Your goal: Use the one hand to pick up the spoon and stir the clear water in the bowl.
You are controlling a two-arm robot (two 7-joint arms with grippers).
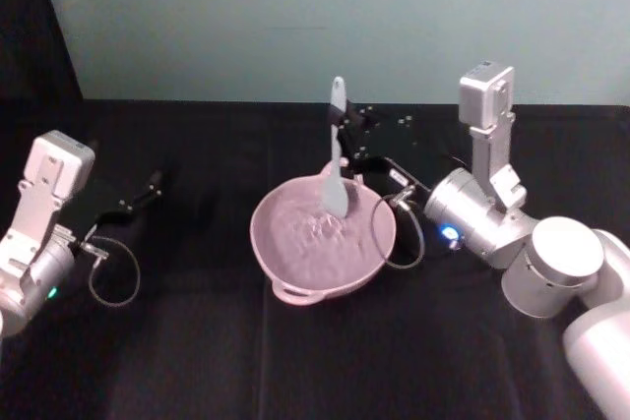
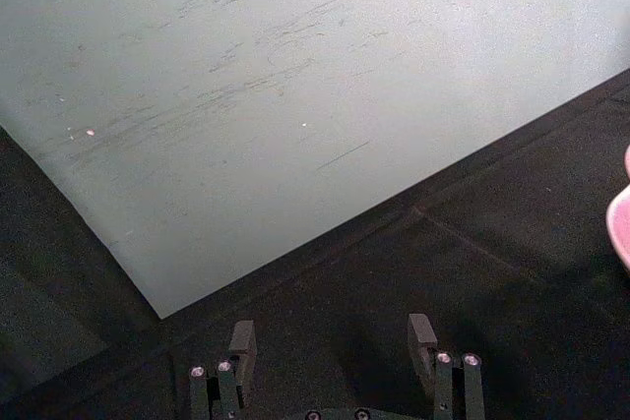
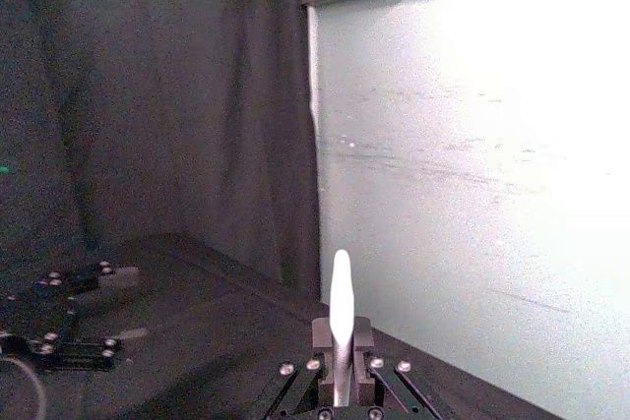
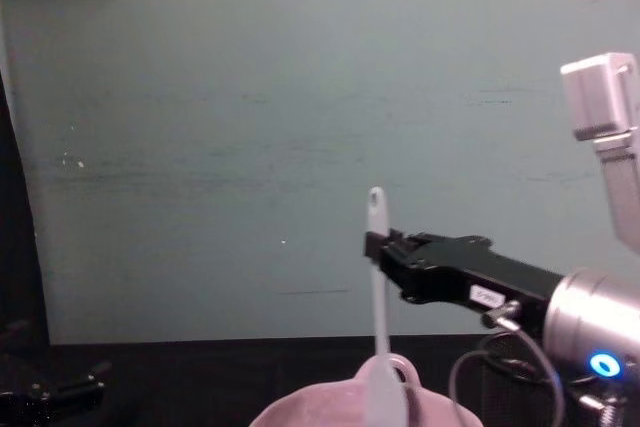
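Pink bowl (image 1: pixel 345 283) of water around spoon (image 1: pixel 336 159) in right claw (image 4: pixel 378 245)

The long slim white plastic spoon (image 1: pixel 336 169) stands nearly upright, its flat widened head dipped into the wide pale pink glossy bowl (image 1: pixel 258 233) and its holed tip pointing up. The black blocky right gripper (image 1: pixel 344 131) pinches the handle above its middle. The bowl sits on the black bench (image 1: pixel 197 341), with its loop handle on the near rim and its water rippled.
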